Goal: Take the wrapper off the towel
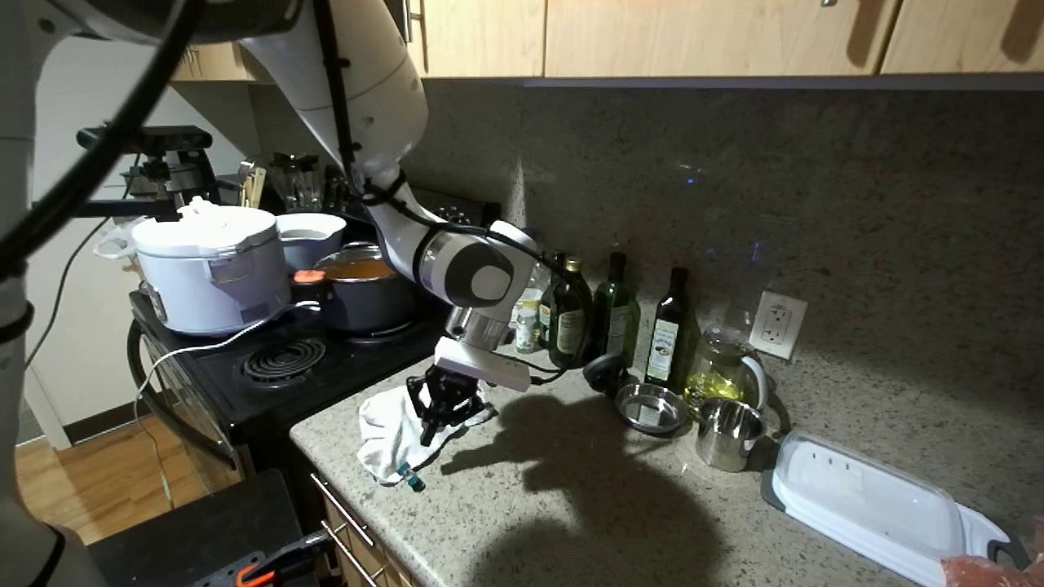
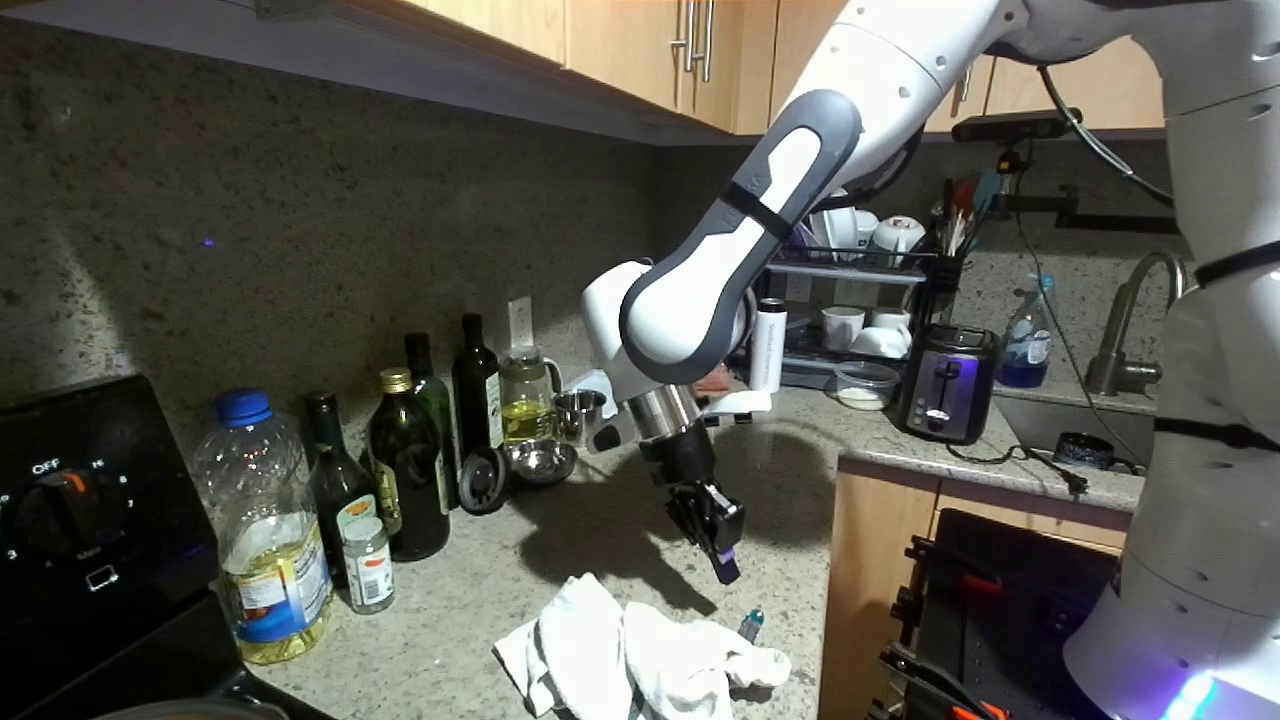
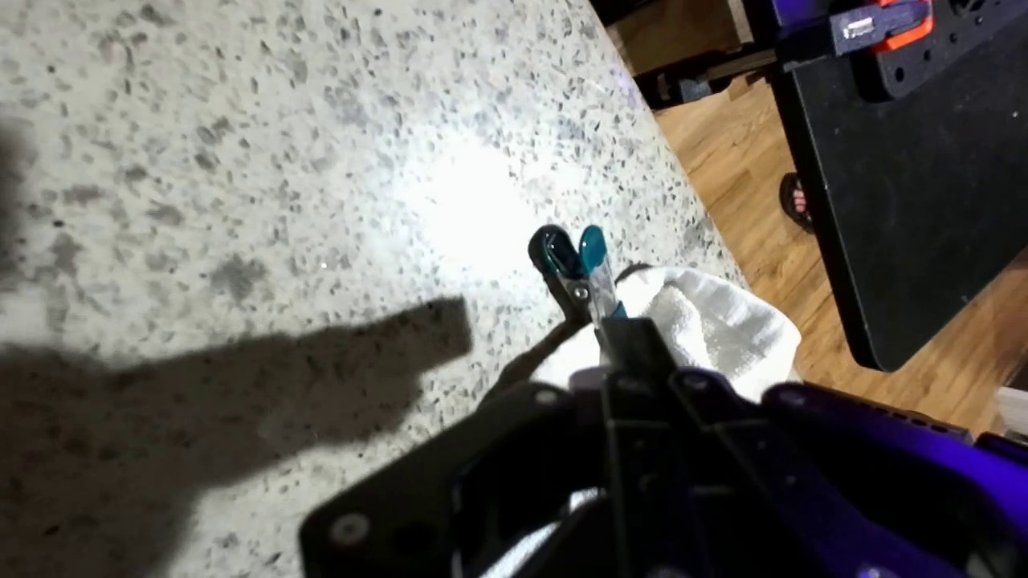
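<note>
A white towel lies bunched on the counter in both exterior views (image 1: pixel 387 428) (image 2: pixel 655 660), and part of it shows in the wrist view (image 3: pixel 723 337). A small clip with teal handles and a clear body sits at the towel's edge (image 1: pixel 412 478) (image 2: pixel 751 625) (image 3: pixel 574 265); its jaw end is hidden behind my fingertips in the wrist view. I cannot make out a separate wrapper. My gripper (image 1: pixel 430 432) points down above the counter beside the towel and clip. In the other views (image 2: pixel 727 568) (image 3: pixel 634 341) its fingers are together, with nothing visible between them.
Dark oil bottles (image 1: pixel 571 322), a metal bowl (image 1: pixel 650 408), a metal cup (image 1: pixel 728 436) and a white lidded container (image 1: pixel 869 497) line the wall. A plastic oil bottle (image 2: pixel 265 570) and small jar (image 2: pixel 368 565) stand near the stove (image 1: pixel 281 359). The counter's front edge lies close to the towel.
</note>
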`<move>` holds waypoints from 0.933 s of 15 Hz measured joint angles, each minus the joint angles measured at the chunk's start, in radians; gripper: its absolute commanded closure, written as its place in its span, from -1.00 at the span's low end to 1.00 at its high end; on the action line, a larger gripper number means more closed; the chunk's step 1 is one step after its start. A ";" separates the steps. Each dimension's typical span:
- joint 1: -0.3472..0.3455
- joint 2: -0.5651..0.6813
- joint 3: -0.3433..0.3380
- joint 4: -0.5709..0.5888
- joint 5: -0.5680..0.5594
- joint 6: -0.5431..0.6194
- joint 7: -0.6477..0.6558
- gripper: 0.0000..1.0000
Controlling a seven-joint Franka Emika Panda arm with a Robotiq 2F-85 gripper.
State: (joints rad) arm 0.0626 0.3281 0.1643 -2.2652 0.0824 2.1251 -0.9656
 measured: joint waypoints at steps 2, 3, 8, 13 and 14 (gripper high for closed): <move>0.000 0.015 0.004 -0.003 -0.001 0.011 -0.038 1.00; 0.000 0.022 0.005 -0.005 -0.003 0.017 -0.056 1.00; 0.000 0.060 0.009 -0.009 -0.033 0.056 -0.114 1.00; 0.000 0.099 0.009 -0.008 -0.058 0.085 -0.132 1.00; -0.001 0.105 0.009 -0.008 -0.060 0.089 -0.132 1.00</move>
State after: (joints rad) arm 0.0620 0.4334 0.1736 -2.2736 0.0227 2.2137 -1.0977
